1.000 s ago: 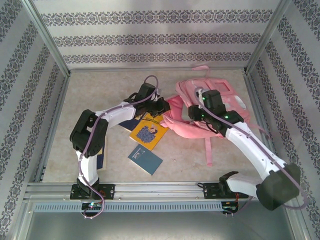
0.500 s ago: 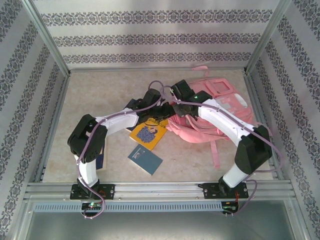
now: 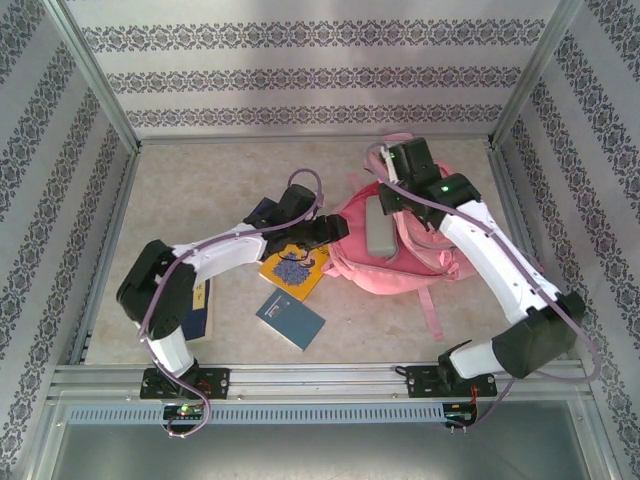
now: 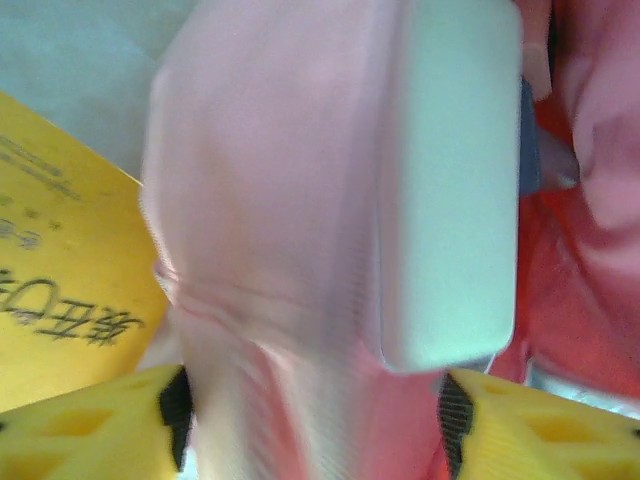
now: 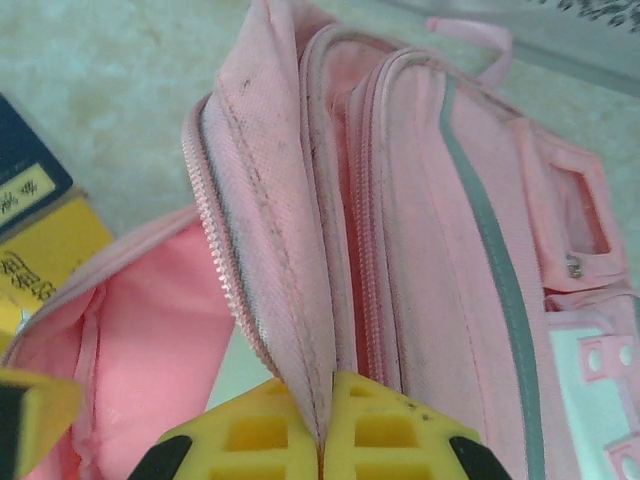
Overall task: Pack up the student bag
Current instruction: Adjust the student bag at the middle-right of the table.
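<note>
The pink student bag (image 3: pixel 405 268) lies on the table right of centre with its main zip open. My right gripper (image 3: pixel 386 196) is at the bag's back rim, shut on the edge of the zip flap (image 5: pixel 285 250) and holding it up. In its wrist view the right gripper (image 5: pixel 322 392) pinches that fabric. A pale green pencil case (image 3: pixel 378 232) lies in the bag's mouth. My left gripper (image 3: pixel 332 228) sits at the bag's left rim. Close up, the left gripper (image 4: pixel 313 412) stands open, with pink bag fabric (image 4: pixel 260 200) and the pencil case's (image 4: pixel 450 190) end between its fingers.
A yellow book (image 3: pixel 297 268) lies just left of the bag, a blue booklet (image 3: pixel 290 320) nearer the front. A dark book (image 3: pixel 200 308) lies under the left arm, another (image 3: pixel 262 214) behind it. Metal frame rails and patterned walls ring the table.
The right gripper has shut on the flap and pulled it back and up, widening the mouth. The left gripper has opened, and the pencil case now shows in the bag's opening.
</note>
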